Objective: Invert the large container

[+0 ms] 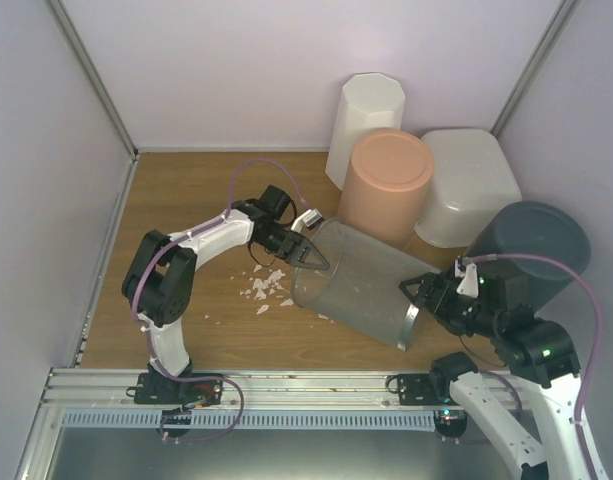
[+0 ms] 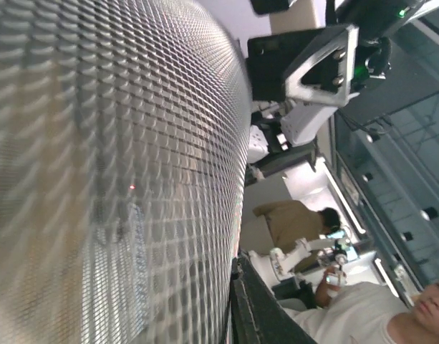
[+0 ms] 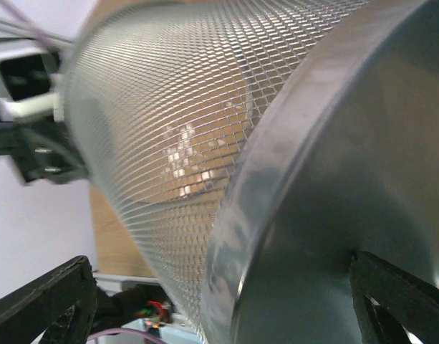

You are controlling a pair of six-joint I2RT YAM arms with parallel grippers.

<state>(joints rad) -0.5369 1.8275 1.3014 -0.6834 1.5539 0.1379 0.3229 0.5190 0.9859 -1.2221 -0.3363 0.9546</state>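
Observation:
A wide translucent-white tub stands at the back right, and neither gripper touches it. The large container, a grey wire-mesh bin (image 1: 358, 283), lies tilted on its side between the two arms. My left gripper (image 1: 310, 254) is shut on the rim at its open end. In the left wrist view the mesh wall (image 2: 112, 179) fills the left half, with one dark finger (image 2: 266, 312) beside it. My right gripper (image 1: 417, 295) stands open at the bin's solid base (image 3: 355, 208), with its fingers (image 3: 41, 299) spread wide either side.
A tall white faceted bin (image 1: 366, 118) and a peach round bin (image 1: 388, 182) stand at the back beside the tub. A dark grey bin (image 1: 531, 245) stands behind my right arm. White scraps (image 1: 266, 288) lie on the wooden table under the left gripper.

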